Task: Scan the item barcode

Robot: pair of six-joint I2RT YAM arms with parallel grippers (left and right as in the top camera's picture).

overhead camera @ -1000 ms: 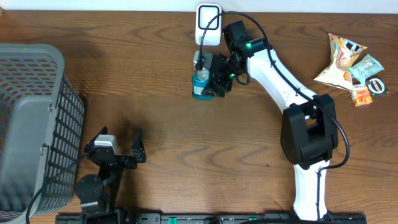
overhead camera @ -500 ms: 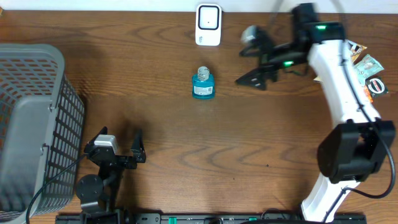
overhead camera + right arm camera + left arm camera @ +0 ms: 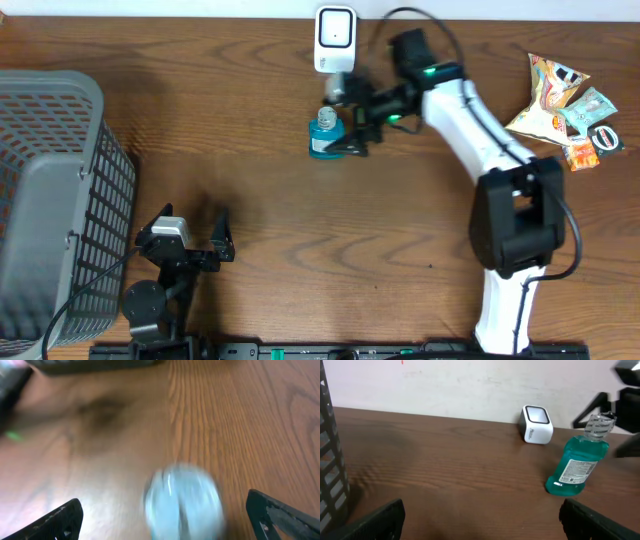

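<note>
A teal mouthwash bottle (image 3: 325, 137) with a clear cap stands upright on the wooden table, just in front of the white barcode scanner (image 3: 335, 40). My right gripper (image 3: 346, 121) is open and hangs at the top of the bottle, one finger on each side. In the right wrist view the blurred bottle cap (image 3: 182, 502) sits between the wide-apart fingers of the right gripper (image 3: 172, 519) without touching them. My left gripper (image 3: 196, 243) rests open near the front left, holding nothing. The left wrist view shows the bottle (image 3: 577, 467) and scanner (image 3: 536, 431) far ahead of that gripper (image 3: 482, 521).
A grey mesh basket (image 3: 50, 200) fills the left side of the table. Several snack packets (image 3: 565, 100) lie at the back right. A white wall runs behind the scanner.
The right gripper was around the bottle, swung away to the right leaving it standing, and has come back to it with its jaws open. The left arm has not moved.
</note>
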